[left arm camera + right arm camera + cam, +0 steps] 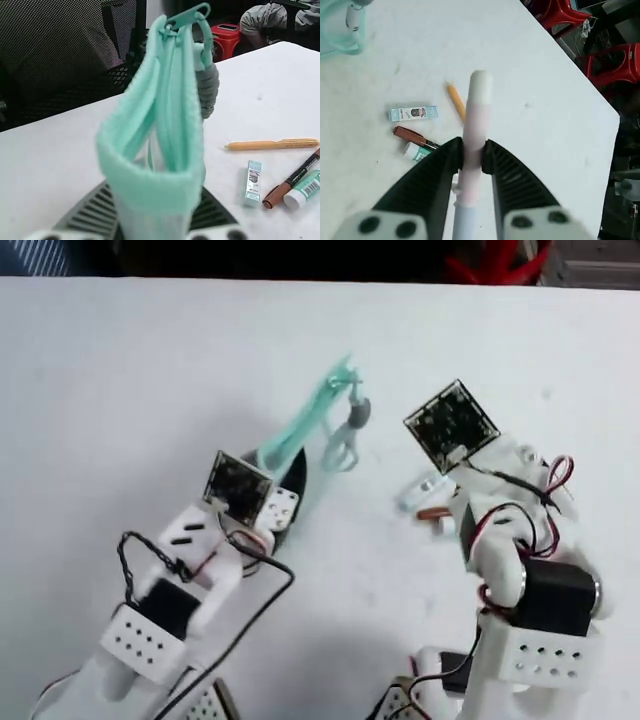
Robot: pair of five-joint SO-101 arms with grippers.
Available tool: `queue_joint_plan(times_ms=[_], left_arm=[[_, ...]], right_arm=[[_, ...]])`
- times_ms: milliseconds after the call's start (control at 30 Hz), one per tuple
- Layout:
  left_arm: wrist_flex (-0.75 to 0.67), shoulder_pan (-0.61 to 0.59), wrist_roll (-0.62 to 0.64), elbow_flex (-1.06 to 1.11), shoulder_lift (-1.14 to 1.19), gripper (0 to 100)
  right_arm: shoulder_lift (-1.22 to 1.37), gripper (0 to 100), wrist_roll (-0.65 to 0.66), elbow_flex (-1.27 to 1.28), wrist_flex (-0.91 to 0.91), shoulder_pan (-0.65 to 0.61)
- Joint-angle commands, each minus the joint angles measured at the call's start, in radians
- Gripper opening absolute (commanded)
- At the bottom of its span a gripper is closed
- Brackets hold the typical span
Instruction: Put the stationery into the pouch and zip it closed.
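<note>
My left gripper (156, 222) is shut on the lower end of a mint green pouch (160, 135) and holds it off the table, its zipper pull (187, 17) at the far end beside a grey strap (208, 87). From above, the pouch (298, 430) sticks out from the left gripper (272, 480) toward the table's middle. My right gripper (472, 150) is shut on a pink and white pen (476, 115) above the table. Below it lie an orange pen (456, 101), a small blue box (413, 113), a brown marker (410, 135) and a green-labelled stick (417, 151).
The loose stationery lies beside the right arm, the small blue box (420, 490) just left of it. The white table (130, 370) spreads wide to the left and back. Red chairs (615, 65) and dark furniture stand beyond the table's far edge.
</note>
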Motion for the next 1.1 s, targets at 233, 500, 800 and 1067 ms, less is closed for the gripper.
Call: queue_joint_plan(times_ms=[233, 500, 800, 1067], left_arm=[[0.003, 0.004, 0.006, 0.000, -0.001, 3], [0.003, 0.004, 0.006, 0.000, -0.001, 3], [0.003, 0.004, 0.006, 0.000, -0.001, 3], [0.003, 0.004, 0.006, 0.000, -0.001, 3]], right_arm=[[-0.008, 1.7, -0.008, -0.008, -0.021, -0.008], [-0.008, 1.8, -0.046, -0.008, -0.025, -0.008], [-0.008, 1.8, -0.064, -0.009, -0.048, -0.008], [-0.008, 1.8, -0.066, -0.009, -0.047, -0.008]])
